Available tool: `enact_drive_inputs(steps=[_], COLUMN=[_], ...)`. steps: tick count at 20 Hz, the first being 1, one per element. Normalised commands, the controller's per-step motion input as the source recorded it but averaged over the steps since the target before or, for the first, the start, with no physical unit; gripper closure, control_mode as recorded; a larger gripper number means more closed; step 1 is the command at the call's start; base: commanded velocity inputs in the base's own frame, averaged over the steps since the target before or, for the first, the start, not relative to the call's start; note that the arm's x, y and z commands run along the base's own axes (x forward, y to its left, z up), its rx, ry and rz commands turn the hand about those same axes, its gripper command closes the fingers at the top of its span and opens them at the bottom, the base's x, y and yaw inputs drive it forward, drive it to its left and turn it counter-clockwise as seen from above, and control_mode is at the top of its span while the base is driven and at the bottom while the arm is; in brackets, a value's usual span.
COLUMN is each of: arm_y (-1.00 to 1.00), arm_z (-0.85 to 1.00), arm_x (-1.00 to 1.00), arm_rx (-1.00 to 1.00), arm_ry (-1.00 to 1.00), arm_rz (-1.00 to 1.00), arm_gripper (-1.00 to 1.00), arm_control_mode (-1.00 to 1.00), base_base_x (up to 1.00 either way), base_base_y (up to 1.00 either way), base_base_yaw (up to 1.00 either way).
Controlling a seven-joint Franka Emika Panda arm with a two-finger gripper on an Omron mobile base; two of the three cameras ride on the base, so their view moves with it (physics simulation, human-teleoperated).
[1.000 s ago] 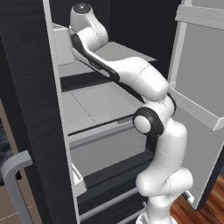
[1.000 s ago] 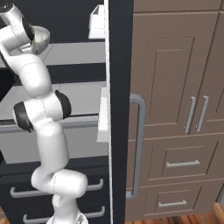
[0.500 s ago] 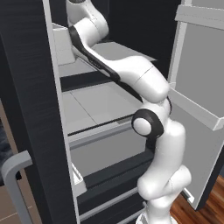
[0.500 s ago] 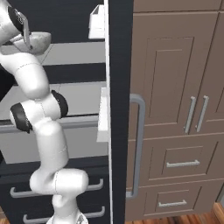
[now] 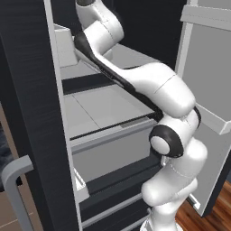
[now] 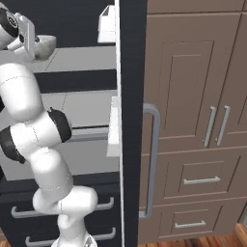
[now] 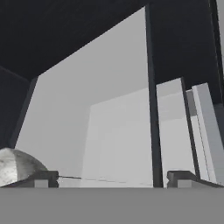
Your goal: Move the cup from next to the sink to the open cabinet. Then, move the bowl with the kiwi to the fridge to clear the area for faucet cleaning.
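The bowl (image 6: 46, 47) sat on an upper shelf (image 6: 82, 58) inside the fridge (image 6: 131, 96), near the shelf's left end in the right base view. In the hand view its speckled side (image 7: 15, 167) showed just beside the left fingertip (image 7: 41, 178). The gripper (image 7: 113, 179) stood with its fingers wide apart, holding nothing, close beside the bowl. The arm (image 5: 149, 85) reached up into the fridge past the door (image 5: 205, 90).

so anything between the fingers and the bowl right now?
Nothing. In the hand view the bowl sits on the fridge shelf, right beside the left one of the open fingers, with no object between.
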Motion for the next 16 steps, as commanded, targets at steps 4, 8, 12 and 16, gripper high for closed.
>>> enact_drive_inputs(steps=[4,8,12,16], arm_y=[-1.0,-1.0,-0.92,-0.68], arm_z=[-0.98,-1.0,-1.0,-1.0], arm_x=[-1.0,-1.0,-1.0,-1.0], arm_rx=[0.15,0.19,0.18,0.12], arm_ry=[-0.33,-0.34,-0.35,-0.35], arm_rz=[0.0,0.0,0.0,0.0], arm_gripper=[-1.0,-1.0,-1.0,-1.0], arm_control_mode=[-1.0,-1.0,-1.0,-1.0], base_base_x=[0.0,0.0,0.0,0.0], base_base_y=[0.0,0.0,0.0,0.0], base_base_yaw=[0.0,0.0,0.0,0.0])
